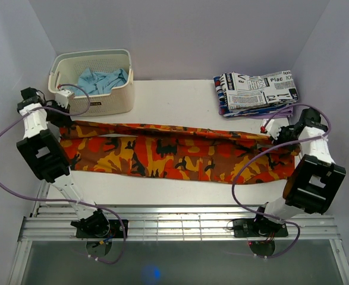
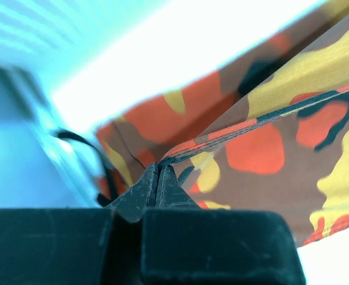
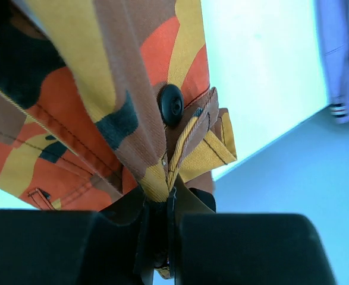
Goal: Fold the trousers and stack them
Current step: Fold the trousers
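Right wrist: trousers (image 3: 91,89) mostly off-frame.

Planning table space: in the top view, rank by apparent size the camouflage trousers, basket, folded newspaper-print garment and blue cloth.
1. trousers
2. basket
3. newspaper-print garment, close to the basket
4. blue cloth, partly hidden in the basket

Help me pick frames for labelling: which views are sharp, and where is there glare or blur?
Top external: evenly lit and sharp, the trousers crisp, a small blue glint on the dark panel at the bottom. Left wrist: the table blown out white, the left background blurred and tinted cyan. Right wrist: the black button sharp, the far right soft.
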Controlling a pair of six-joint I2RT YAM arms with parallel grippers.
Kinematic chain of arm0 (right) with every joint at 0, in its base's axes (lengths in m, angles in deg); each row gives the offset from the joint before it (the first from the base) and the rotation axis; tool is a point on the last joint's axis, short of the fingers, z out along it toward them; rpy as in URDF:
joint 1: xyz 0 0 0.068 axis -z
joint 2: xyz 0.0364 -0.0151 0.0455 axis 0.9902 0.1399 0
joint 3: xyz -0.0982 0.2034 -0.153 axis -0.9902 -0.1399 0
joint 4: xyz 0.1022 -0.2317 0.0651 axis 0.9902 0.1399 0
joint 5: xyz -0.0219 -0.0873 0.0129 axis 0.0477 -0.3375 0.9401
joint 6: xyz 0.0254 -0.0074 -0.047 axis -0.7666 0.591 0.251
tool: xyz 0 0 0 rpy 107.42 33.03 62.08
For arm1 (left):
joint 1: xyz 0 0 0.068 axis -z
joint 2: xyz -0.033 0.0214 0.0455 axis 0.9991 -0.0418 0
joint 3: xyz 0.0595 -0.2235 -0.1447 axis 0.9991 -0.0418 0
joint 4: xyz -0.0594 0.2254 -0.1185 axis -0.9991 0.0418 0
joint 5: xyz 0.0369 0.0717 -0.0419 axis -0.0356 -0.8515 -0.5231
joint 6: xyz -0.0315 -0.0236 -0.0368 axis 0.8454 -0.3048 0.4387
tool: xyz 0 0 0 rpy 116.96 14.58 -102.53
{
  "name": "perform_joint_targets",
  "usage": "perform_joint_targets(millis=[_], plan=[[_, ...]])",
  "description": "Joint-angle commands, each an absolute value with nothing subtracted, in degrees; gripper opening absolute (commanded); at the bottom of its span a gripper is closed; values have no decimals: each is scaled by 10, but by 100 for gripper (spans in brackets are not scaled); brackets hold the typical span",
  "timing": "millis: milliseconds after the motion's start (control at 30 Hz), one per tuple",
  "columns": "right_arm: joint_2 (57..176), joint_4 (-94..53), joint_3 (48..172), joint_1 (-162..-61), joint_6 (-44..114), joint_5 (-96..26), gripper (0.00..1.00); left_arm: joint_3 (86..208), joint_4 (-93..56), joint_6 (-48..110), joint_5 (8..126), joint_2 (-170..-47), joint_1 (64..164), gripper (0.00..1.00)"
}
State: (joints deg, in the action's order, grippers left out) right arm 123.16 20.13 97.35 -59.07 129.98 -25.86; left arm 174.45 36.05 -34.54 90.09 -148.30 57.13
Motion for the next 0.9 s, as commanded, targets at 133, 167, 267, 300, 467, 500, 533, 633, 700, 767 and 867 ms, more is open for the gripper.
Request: perform_joint_targets(millis=[133,167,267,300,467,500,533,633,700,767,867], plan=[[1088,151,843,-516,1405,-301,8,1703,311,-459,908,-1394,433,0],[1076,131,811,-511,1418,-306,8,1672,304,-473,909,-1370,413,0],[1048,57,694,-505,1473,-329,8,1532,269,-542,887,-1342,387,0],[1042,24,652,-505,1482,-332,8,1495,255,-574,875,-1330,384,0],[1075,-46,603,-508,1494,-356,8,1313,120,-599,813,-1337,374,0],[1085,-53,604,-509,1488,-361,8,1308,108,-589,802,-1346,374,0],[1105,-55,620,-511,1480,-366,8,1313,100,-566,798,-1371,375,0],[1139,-34,660,-511,1441,-370,8,1360,105,-528,784,-1407,376,0],[1147,9,708,-512,1413,-355,8,1400,118,-504,802,-1410,377,0],[1143,36,744,-513,1403,-337,8,1432,132,-477,825,-1405,376,0],[1127,62,774,-513,1404,-324,8,1514,180,-459,863,-1400,375,0]])
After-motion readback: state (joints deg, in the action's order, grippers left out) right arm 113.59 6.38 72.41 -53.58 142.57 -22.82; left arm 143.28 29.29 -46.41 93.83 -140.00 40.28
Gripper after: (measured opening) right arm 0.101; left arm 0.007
